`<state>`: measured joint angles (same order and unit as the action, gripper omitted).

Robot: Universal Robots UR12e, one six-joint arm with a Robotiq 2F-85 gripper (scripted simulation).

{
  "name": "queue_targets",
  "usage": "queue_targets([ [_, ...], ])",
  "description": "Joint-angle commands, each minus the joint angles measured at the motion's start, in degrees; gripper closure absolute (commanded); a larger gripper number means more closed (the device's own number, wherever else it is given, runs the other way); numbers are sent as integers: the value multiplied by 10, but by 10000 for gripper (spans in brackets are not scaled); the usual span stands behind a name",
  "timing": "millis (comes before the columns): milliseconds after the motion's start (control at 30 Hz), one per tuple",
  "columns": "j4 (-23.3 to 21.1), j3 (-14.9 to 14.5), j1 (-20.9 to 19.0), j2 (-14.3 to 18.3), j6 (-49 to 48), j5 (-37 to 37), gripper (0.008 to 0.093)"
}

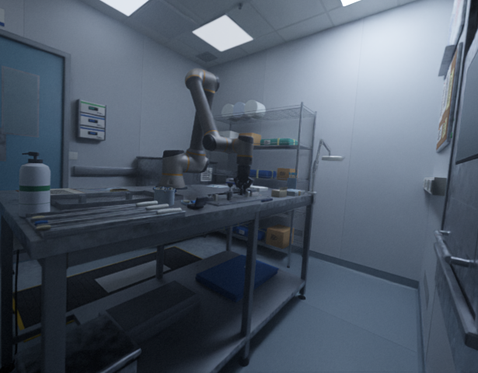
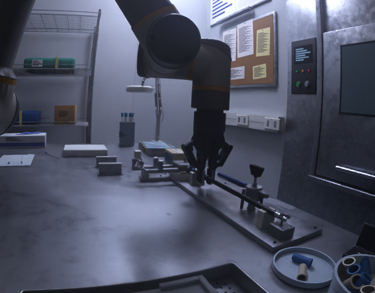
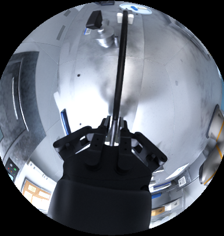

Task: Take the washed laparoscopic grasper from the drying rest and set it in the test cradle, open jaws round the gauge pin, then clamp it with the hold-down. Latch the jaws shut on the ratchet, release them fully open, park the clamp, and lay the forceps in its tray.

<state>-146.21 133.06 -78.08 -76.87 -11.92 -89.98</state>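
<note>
The laparoscopic grasper's black shaft [image 2: 241,197] lies along the test cradle plate [image 2: 244,217], its jaw tip [image 2: 280,215] at the gauge block on the near end. The hold-down clamp [image 2: 255,186], with a black knob, stands beside the shaft toward that end. My gripper [image 2: 205,176] [image 3: 115,128] [image 1: 243,185] hangs over the shaft's handle end, fingers open and straddling the shaft, holding nothing. The grasper's handle [image 2: 159,168] sits in grey blocks behind the fingers. A perforated tray [image 2: 187,282] lies at the near table edge.
The cradle's support post [image 2: 192,178] stands right beside my fingers. A blue pen [image 2: 231,179] lies behind the shaft near my fingers. A round dish [image 2: 302,266] with caps and a tub [image 2: 359,274] sit at the near right. Two grey blocks [image 2: 108,164] stand to the left.
</note>
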Motion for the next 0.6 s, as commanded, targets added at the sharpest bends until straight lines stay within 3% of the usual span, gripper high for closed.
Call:
queue_targets([
  [0, 0, 0, 0, 0, 0, 0, 769],
  [567, 0, 0, 0, 0, 0, 0, 712],
])
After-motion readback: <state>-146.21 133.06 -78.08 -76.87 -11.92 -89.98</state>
